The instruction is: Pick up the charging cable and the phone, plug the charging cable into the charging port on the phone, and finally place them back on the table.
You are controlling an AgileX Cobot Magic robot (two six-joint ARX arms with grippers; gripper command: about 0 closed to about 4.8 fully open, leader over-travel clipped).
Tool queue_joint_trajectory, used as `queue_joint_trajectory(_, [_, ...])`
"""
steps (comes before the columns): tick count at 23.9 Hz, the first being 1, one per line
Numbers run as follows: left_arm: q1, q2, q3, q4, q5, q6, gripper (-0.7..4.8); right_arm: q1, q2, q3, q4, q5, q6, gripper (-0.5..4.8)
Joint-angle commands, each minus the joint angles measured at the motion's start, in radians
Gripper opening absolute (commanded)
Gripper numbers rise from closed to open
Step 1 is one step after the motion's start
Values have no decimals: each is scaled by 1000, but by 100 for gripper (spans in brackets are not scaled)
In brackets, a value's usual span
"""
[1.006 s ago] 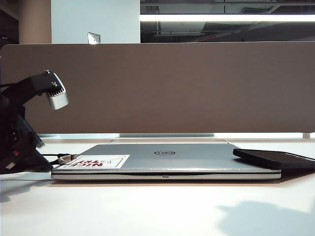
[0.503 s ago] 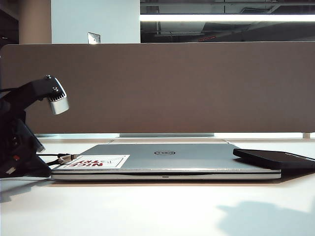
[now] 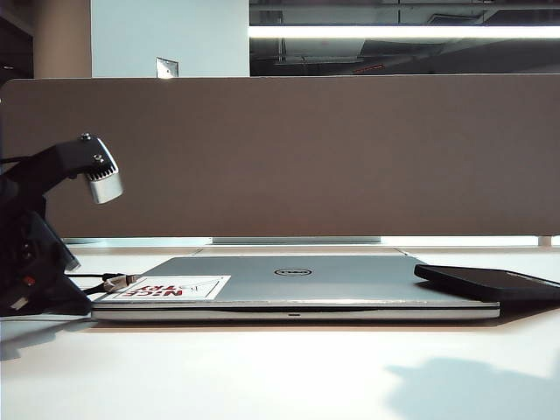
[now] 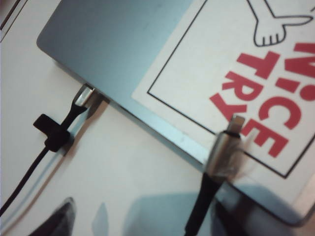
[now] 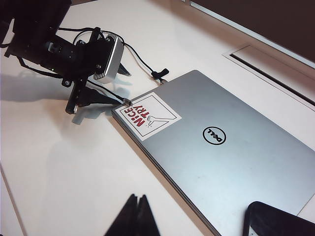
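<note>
Slightly lowered since a second ago, the left claw (image 5: 78,105), spread wide, hovers at the thin, limp black charging cable (image 4: 222,162); best grip: its rigid silvery plug collar. Right claw (image 5: 137,216) clenched, empty. The slippery flat black phone (image 3: 490,282) lies at 3 o'clock.

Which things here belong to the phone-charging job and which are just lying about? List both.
Job: charging cable, plug tip over the laptop's stickered corner; phone, at the laptop's other end; table; left gripper, open by the plug; right gripper, shut, over the table before the laptop.
Lying about: laptop; sticker; divider panel.
</note>
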Motion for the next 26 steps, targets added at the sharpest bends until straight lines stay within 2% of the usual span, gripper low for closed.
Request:
queue_joint_trajectory(1, [-1,-2,2,10,0,2,350,0,-3,4,20,-2,4,-4])
queue_joint_trajectory(26, [-2,32,2,37,0,4,350,0,-3,4,21,-2,4,-4])
